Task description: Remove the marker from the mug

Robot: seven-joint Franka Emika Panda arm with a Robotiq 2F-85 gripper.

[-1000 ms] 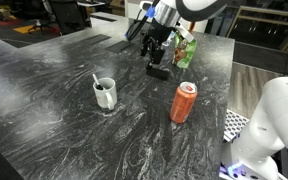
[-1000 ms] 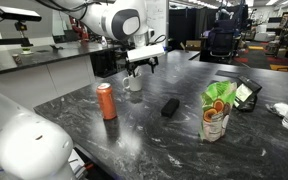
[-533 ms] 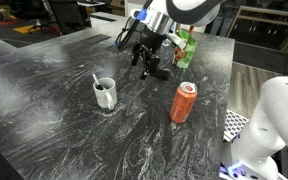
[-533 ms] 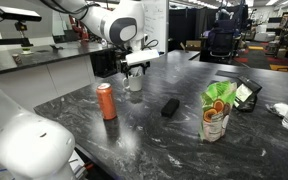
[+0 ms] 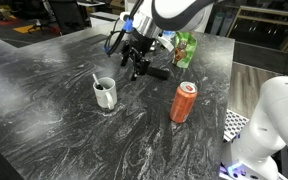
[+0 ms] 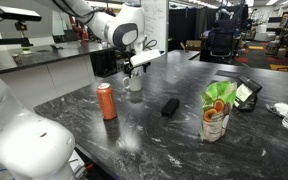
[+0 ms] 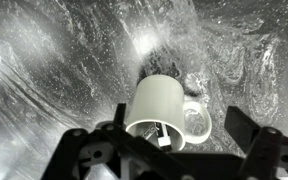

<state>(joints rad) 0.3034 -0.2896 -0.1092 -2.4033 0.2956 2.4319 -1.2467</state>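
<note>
The white mug [image 5: 105, 94] stands on the dark marbled table, with a thin white stick poking out of it. In the wrist view the mug [image 7: 169, 108] is seen from above, and the dark marker [image 7: 161, 131] leans inside it beside the white stick. My gripper [image 5: 136, 66] hangs open and empty above the table, to the right of the mug and higher than it. In the wrist view the gripper [image 7: 159, 138] has its jaws spread to either side of the mug's rim without touching it. The gripper [image 6: 134, 68] also shows just above the mug [image 6: 134, 84].
An orange can [image 5: 184, 102] stands to the right of the mug and also shows in an exterior view [image 6: 106, 100]. A flat black block [image 5: 158, 72] lies behind the gripper. A green snack bag [image 5: 186, 47] stands near the far edge. The table [image 5: 44, 120] has its edge at right.
My gripper has moved from above the black block toward the mug and come lower. It stays open. The mug and the can have not moved.
</note>
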